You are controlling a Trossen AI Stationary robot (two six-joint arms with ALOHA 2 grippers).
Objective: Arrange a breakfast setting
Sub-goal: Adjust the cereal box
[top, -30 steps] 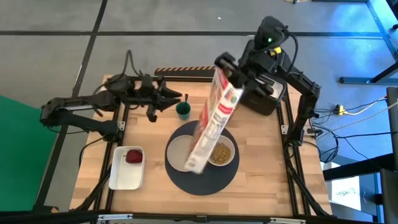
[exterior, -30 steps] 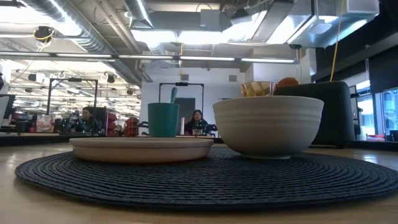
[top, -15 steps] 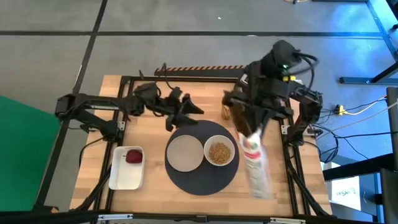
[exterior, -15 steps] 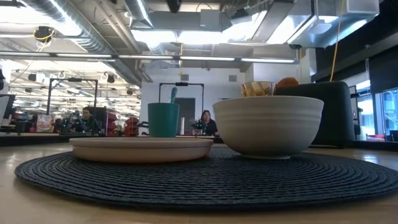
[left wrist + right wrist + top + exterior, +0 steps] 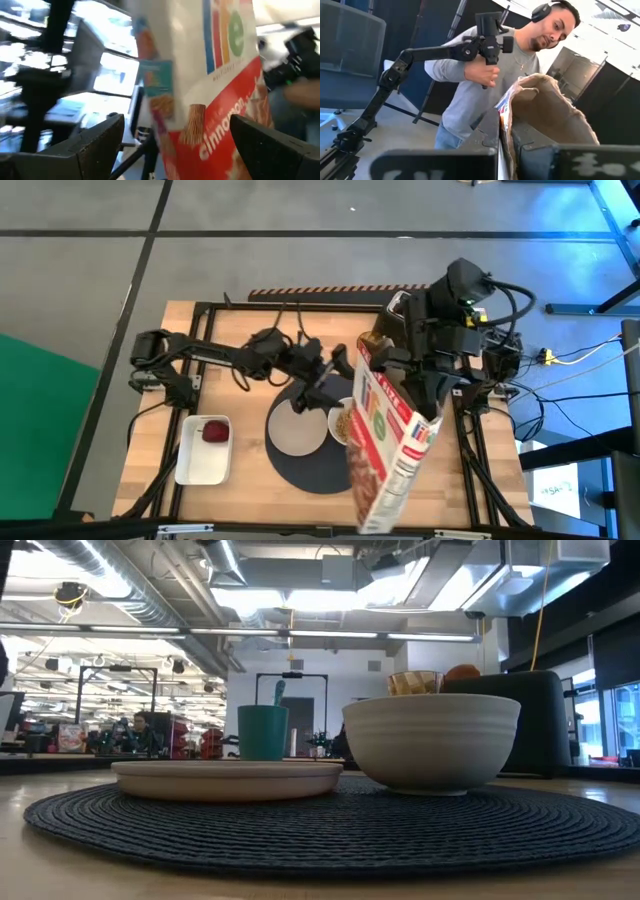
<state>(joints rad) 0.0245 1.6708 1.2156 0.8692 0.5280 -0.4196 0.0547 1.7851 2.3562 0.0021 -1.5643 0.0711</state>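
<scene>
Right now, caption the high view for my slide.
Right pincer holds a cereal box beside the bowl and plate; left pincer hovers over the mat.

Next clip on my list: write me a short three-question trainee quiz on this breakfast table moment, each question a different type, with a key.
1. True or false: the right gripper holds the cereal box.
2. Multiple choice: where does the red fruit lie? A) on the beige plate B) in the white tray C) in the white bowl
3. Fill in: in the low view, the plate and bowl rest on the dark grey ____.

Key: 1 true; 2 B; 3 mat. Note that the left gripper hovers open over the mat's rear edge, beside the box, holding nothing.
</scene>
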